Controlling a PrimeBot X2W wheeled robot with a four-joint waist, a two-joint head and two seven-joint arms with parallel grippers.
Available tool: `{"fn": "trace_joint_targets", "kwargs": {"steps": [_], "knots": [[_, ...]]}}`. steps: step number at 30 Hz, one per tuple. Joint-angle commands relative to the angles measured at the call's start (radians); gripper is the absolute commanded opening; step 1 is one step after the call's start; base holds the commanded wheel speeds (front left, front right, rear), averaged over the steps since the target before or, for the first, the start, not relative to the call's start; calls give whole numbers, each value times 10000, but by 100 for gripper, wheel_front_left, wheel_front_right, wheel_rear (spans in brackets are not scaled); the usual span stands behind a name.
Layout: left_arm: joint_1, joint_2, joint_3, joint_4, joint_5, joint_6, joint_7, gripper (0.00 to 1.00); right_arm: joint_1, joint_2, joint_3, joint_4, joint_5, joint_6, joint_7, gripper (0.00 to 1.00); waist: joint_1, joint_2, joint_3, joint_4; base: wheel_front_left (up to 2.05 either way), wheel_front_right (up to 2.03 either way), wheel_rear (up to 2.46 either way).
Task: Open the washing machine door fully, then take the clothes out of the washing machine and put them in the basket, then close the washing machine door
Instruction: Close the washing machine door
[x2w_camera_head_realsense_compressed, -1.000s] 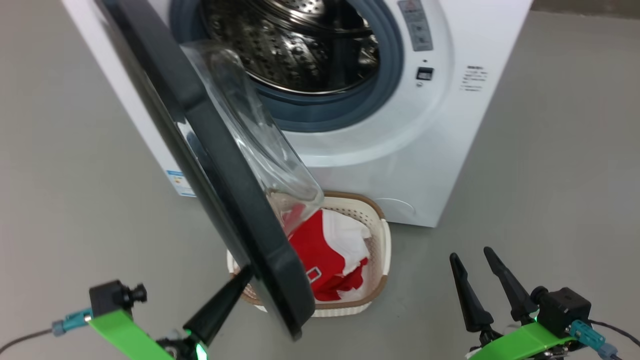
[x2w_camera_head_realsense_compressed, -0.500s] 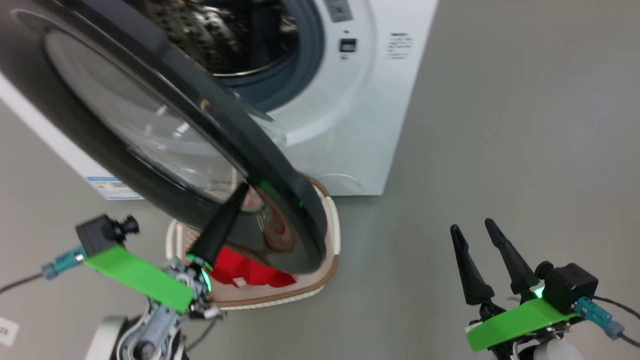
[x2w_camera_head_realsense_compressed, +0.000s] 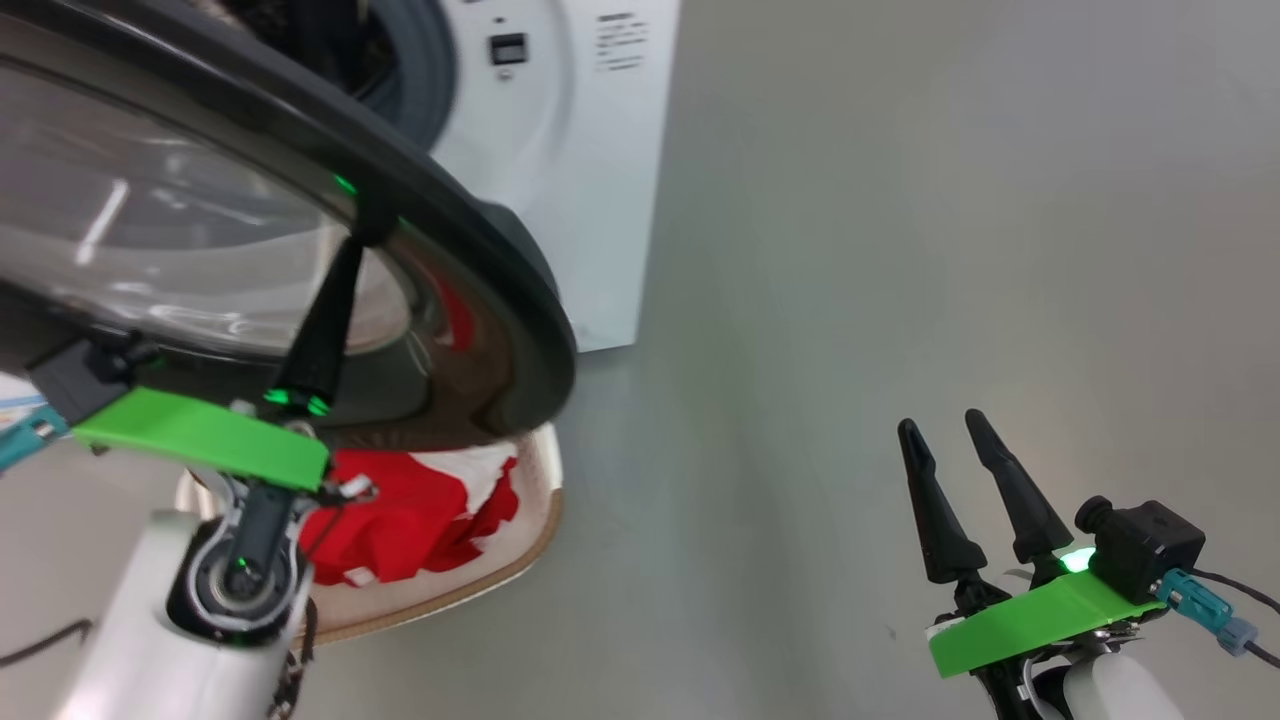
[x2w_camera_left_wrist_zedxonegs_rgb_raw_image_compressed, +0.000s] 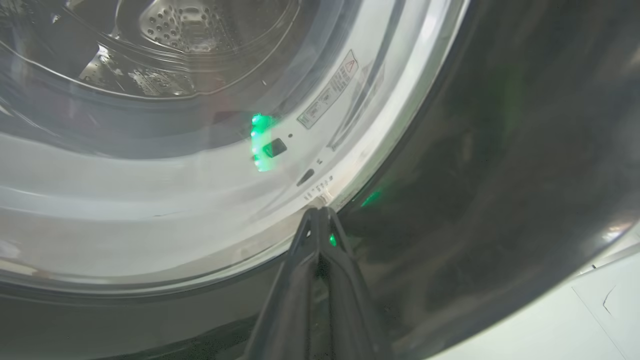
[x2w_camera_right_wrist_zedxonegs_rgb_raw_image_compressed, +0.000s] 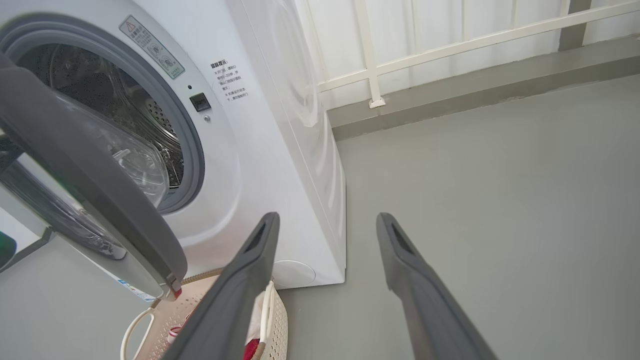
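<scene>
The washing machine door (x2w_camera_head_realsense_compressed: 480, 260) stands partly open, its glossy black rim and glass outer face towards me. My left gripper (x2w_camera_head_realsense_compressed: 358, 240) is shut, with nothing between its fingers. In the left wrist view that left gripper (x2w_camera_left_wrist_zedxonegs_rgb_raw_image_compressed: 320, 211) has its tips against the door (x2w_camera_left_wrist_zedxonegs_rgb_raw_image_compressed: 500, 150), where glass meets rim. Under the door stands the basket (x2w_camera_head_realsense_compressed: 520, 545) with the red and white clothes (x2w_camera_head_realsense_compressed: 400, 510) in it. The white washing machine (x2w_camera_head_realsense_compressed: 560, 150) is behind. My right gripper (x2w_camera_head_realsense_compressed: 938, 425) hangs open over the floor at the lower right, and the right gripper (x2w_camera_right_wrist_zedxonegs_rgb_raw_image_compressed: 327, 220) holds nothing.
The steel drum (x2w_camera_right_wrist_zedxonegs_rgb_raw_image_compressed: 100, 100) shows behind the grey gasket, with no fabric visible in it. Grey floor (x2w_camera_head_realsense_compressed: 900, 250) spreads to the right of the machine. A white railing and wall (x2w_camera_right_wrist_zedxonegs_rgb_raw_image_compressed: 450, 40) run along the back beyond a low grey kerb.
The door has swung from edge-on towards the machine, with my left gripper's shut tips on its outer face. The head camera has shifted too. My right gripper has moved sideways.
</scene>
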Motion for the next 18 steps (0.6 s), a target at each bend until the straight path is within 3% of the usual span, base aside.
{"fn": "trace_joint_targets", "kwargs": {"steps": [1, 8, 18], "knots": [[-561, 356, 218, -77, 21, -67, -199, 0, -237, -30, 302, -246, 63, 73, -67, 100, -1, -1, 238, -567, 0, 0, 0], [-1424, 892, -179, 792, -190, -67, -957, 0, -239, -30, 349, -249, 187, 73, -67, 100, -1, -1, 248, -953, 0, 0, 0], [-2111, 1221, -777, 1554, -568, -67, -1721, 0, -274, -30, 430, -243, 203, 73, -67, 100, -1, -1, 180, -976, 0, 0, 0]]}}
